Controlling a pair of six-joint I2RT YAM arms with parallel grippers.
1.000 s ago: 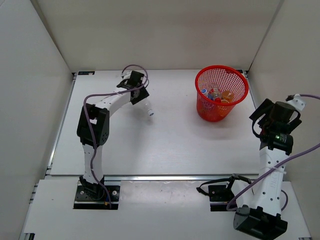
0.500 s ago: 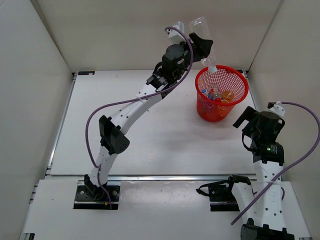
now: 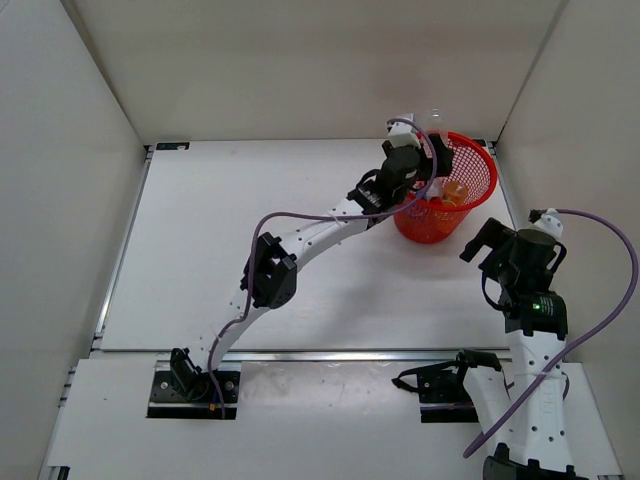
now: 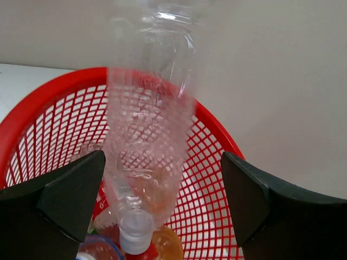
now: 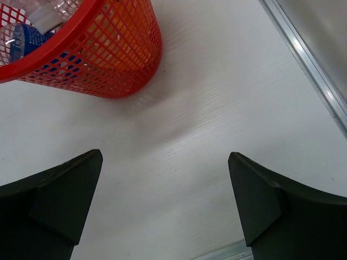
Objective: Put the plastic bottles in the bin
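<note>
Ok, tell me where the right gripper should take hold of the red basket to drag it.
Probably the red basket's rim, near-right arc facing the right gripper, from above, one finger inside, one outside. The body is wider than the open jaws and tapers; only the rim is thin.

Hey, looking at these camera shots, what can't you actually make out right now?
Bottles inside the bin: in the top view the left arm covers part of it, so they cannot be counted.
Clear bottle: blurred in the left wrist view, its base cut off by the top edge.
Right wrist view: the left and top edges cut off most of the bin.
</note>
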